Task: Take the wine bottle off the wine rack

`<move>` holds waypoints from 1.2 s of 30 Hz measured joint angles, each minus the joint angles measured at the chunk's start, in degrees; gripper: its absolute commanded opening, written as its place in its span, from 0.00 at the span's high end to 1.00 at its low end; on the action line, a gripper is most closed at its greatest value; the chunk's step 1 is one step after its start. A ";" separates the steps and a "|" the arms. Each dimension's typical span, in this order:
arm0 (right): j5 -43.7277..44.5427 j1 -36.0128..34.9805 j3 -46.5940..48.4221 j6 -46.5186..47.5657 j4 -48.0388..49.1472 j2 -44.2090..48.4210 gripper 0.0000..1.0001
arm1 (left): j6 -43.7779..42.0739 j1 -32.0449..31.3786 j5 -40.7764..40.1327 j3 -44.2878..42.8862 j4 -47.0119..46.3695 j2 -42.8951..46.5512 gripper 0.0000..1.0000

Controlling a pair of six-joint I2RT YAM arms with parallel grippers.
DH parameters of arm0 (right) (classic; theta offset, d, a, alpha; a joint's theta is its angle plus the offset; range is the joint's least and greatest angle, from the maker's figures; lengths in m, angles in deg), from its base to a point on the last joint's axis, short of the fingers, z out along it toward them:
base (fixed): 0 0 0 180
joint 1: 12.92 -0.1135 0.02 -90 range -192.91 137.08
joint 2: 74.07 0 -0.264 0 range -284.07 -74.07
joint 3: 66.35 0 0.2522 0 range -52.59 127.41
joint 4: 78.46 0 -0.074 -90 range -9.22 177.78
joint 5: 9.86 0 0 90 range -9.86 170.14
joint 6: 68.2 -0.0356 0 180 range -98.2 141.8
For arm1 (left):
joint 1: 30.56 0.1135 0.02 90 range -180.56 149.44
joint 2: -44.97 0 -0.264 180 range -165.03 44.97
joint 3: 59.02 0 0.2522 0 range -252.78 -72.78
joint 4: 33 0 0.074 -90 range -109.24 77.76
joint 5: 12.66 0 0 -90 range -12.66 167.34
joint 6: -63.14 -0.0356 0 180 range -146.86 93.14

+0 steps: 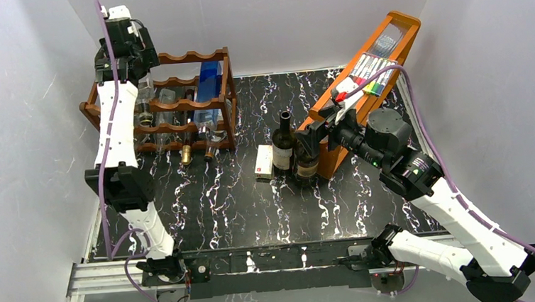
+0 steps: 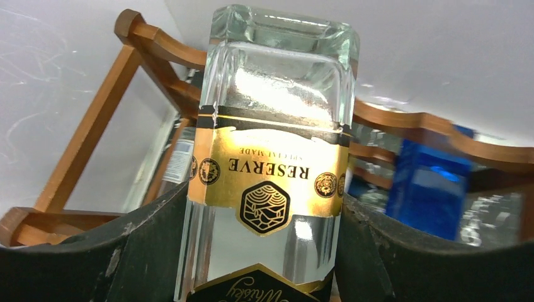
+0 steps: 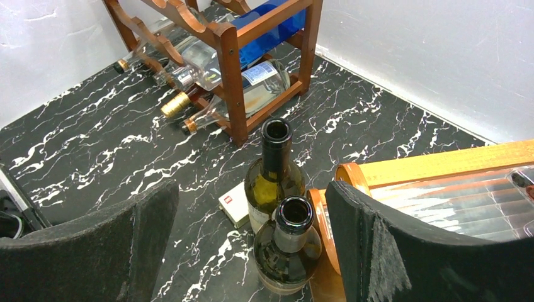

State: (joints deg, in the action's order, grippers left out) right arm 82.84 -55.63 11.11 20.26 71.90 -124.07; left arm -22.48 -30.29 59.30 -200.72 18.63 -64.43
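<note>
**Lift the bottle up and out, slow and steady**

The left pincer [image 2: 264, 201] is clenched on the clear square glass bottle with the gold label [image 2: 277, 107]. One black pad [image 2: 138, 245] presses on each flat side, right at the label. The thick bottom end of the bottle points away from the pincer, toward the white wall [image 2: 441, 50]. The dark red-brown wooden wine rack with wavy rails [image 2: 157, 47] is just behind the pincer and on both sides of it. So the bottle is up at the top of the rack and not yet out of it. I cannot tell if it rests on a rail.

To do this step well, I think the pincer should squeeze firmly, because glass is smooth and this bottle looks heavy. It should lift straight up first, so the bottle comes out of the wavy dip. Only then should it pull back. A tall blue bottle [image 2: 428, 189] sits in the rack just to the right of the pincer, and a swing that way could knock it. Going slowly should help stop the far end from tipping down.

The right pincer [image 3: 252, 195] is wide apart and holds nothing. Below it, two dark green glass bottles [image 3: 275, 179] stand on the black marble counter [image 3: 94, 145]. It is well apart from the rack and does not need to help.
</note>
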 measured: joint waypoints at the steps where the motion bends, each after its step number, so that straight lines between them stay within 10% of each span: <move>1: -0.11 0.00 0.00 0.00 0.20 -0.07 0.02 | 1.33 0.00 1.16 0.20 0.22 1.03 1.00; 13: -0.13 0.00 1.36 -0.02 0.94 -3.96 0.02 | 24.81 -0.13 22.95 13.16 -2.43 16.92 1.00; 36: -11.43 -0.72 12.48 2.01 1.42 -19.39 0.02 | 31.34 -0.07 23.08 19.85 6.82 18.36 1.00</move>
State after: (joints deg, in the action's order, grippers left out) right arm 71.41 -56.36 23.59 22.27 73.32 -143.46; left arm 8.87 -30.35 82.38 -180.87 25.44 -46.07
